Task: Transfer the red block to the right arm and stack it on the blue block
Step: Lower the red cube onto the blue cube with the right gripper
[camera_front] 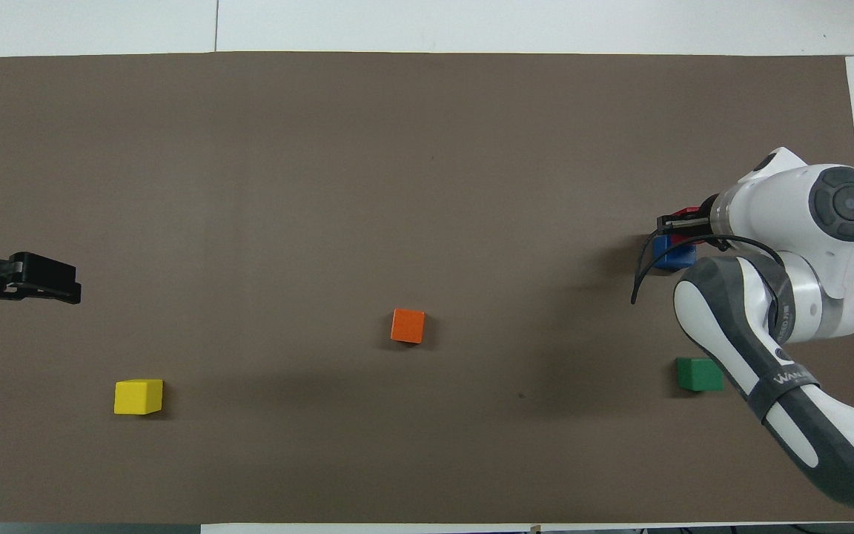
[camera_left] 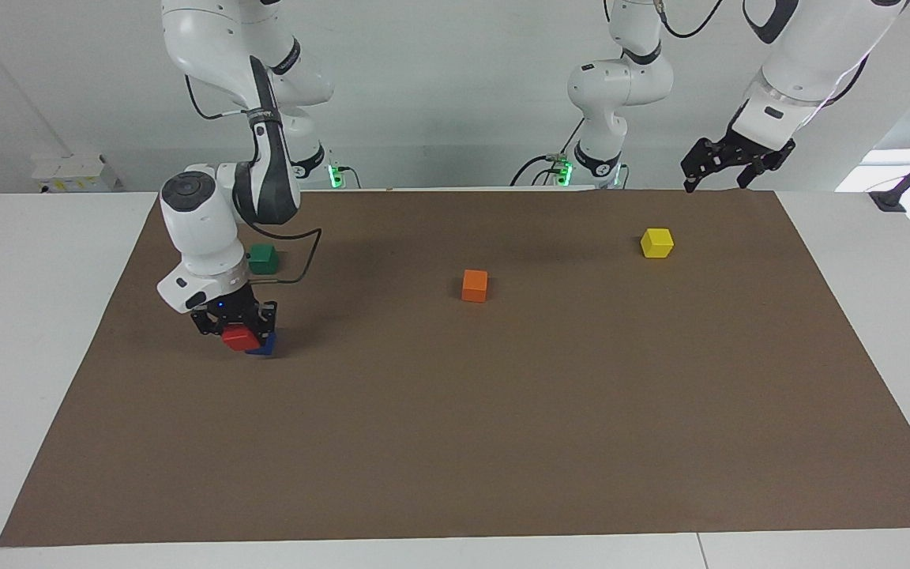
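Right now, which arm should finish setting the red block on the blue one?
Right. The right gripper is shut on the red block directly over the blue block. The left gripper hangs open above the mat's edge near the yellow block.

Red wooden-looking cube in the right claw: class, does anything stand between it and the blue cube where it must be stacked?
Nothing visible does. The right claw is shut on the small red cube, which hangs directly over the small blue cube; whether they touch is unclear. The green cube sits apart, nearer the robots.
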You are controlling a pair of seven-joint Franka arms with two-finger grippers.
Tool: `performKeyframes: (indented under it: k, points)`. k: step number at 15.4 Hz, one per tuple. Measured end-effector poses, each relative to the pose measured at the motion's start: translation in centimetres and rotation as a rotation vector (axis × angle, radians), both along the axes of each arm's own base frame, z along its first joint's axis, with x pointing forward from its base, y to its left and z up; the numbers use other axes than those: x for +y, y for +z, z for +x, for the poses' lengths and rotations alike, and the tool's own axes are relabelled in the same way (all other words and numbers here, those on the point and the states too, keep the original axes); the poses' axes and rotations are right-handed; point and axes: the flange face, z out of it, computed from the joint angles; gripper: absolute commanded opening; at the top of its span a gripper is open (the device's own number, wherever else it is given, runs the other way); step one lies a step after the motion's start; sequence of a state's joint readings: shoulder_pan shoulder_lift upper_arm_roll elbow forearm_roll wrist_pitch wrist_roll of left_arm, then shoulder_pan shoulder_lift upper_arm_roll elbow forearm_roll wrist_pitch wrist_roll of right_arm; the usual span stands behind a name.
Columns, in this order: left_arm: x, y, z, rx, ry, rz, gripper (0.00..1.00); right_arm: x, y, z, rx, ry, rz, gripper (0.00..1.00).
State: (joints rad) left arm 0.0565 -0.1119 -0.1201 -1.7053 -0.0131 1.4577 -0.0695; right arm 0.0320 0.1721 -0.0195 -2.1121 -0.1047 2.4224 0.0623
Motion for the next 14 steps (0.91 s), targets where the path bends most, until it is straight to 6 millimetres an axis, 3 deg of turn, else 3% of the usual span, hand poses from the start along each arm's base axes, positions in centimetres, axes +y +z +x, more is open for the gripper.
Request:
performKeyframes:
  k: [4,10,14]
  points:
    - [0.4,-2.7,1.4,0.060,0.006,-0.003,1.00,-0.2,-0.6,-0.1,0.008,-0.036,0.004,0.00]
    - [0.4,-2.4,4.2,0.039,0.005,-0.014,1.00,-1.1,-1.3,-0.5,0.022,-0.084,0.008,0.00]
    - [0.4,-2.3,4.6,0.043,0.007,-0.015,1.00,-0.6,-1.4,-0.5,0.020,-0.113,0.013,0.00]
